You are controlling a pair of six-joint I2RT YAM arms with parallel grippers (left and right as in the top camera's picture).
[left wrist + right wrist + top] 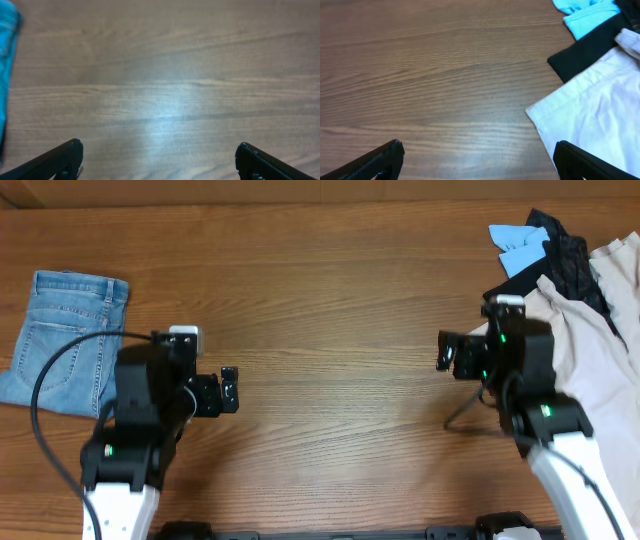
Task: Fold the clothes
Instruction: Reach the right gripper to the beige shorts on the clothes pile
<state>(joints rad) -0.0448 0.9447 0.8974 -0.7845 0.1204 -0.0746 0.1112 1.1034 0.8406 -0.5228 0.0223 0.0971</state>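
Wooden table (330,290), both arms at the near edge. Khaki shorts (585,340) lie unfolded at the far right of the table, running off the overhead frame; the right arm crosses over their near part. In the right wrist view one pale corner of the shorts (590,110) lies flat on the wood, just ahead and to the right of the fingers. Right gripper (443,352) hangs above bare wood beside the shorts' left edge, not touching them; jaws spread wide, nothing between them (477,145). Black garment (560,255) and sky-blue garment (520,245) lie heaped at the shorts' far edge; the black cloth (590,47) seems to tuck under the beige edge, though the overlap is not clear. Left gripper (231,388) is over bare table left of centre, jaws likewise wide apart and empty (159,146). Denim shorts (65,340) lie flat at far left, well apart from the khaki pair; only a blue sliver (7,65) shows in the left wrist view.
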